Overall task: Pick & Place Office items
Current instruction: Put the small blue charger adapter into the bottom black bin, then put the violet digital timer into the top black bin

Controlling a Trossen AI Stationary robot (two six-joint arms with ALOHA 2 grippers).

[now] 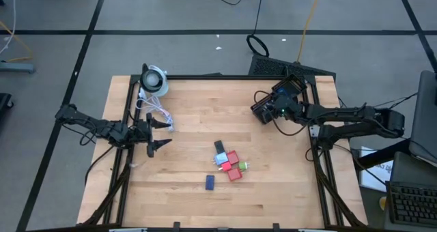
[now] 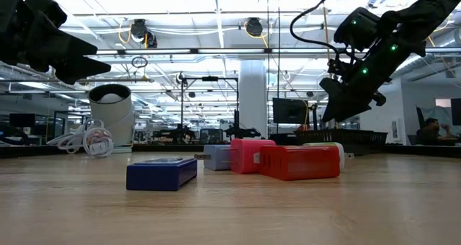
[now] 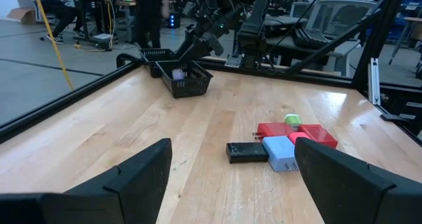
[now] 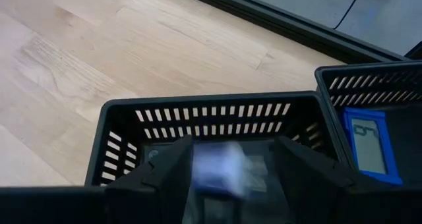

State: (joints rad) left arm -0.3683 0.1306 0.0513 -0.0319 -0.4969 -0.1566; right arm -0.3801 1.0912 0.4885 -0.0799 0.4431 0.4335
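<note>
We see right gripper (image 1: 263, 112) poised above black slotted basket (image 4: 217, 122) at table's far right; between its spread jaws, blurred pale lilac block (image 4: 216, 165) sits over basket interior, grip uncertain. Neighbouring basket (image 4: 369, 85) holds blue item (image 4: 370, 145). Left gripper (image 1: 161, 133) hovers at left table edge, jaws wide apart, empty. Remaining blocks cluster mid-table: black block (image 1: 219, 147), red blocks (image 1: 233, 165), green block (image 1: 243, 166); blue block (image 1: 210, 182) lies just apart. We note white coiled cable (image 1: 156, 112) and round device (image 1: 154, 80) at far left.

No legible text, labels or numbers, seemingly, on anything except digits on the blue basket item's screen.
</note>
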